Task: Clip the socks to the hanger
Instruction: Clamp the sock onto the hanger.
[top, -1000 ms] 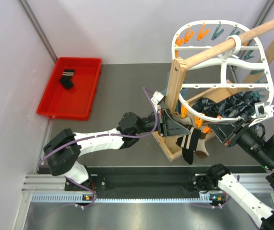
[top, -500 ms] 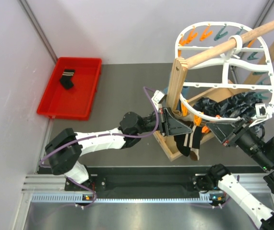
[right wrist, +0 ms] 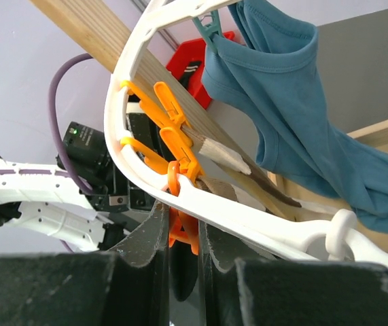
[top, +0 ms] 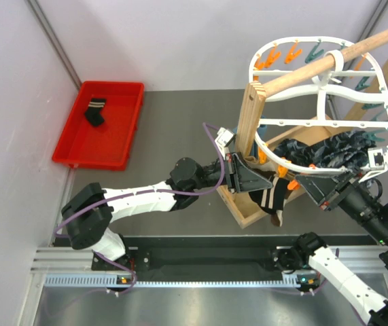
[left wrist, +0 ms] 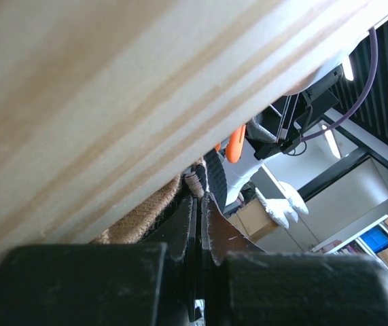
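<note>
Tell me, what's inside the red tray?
One black sock with white stripes lies in the red tray. Nothing else shows there; the spot under the sock is hidden.

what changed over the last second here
The banded sock in the left gripper stayed by the hanger, which swung slightly right with the right gripper, shut on an orange peg. Nothing was taken or released. The black sock in the red tray stayed put.
</note>
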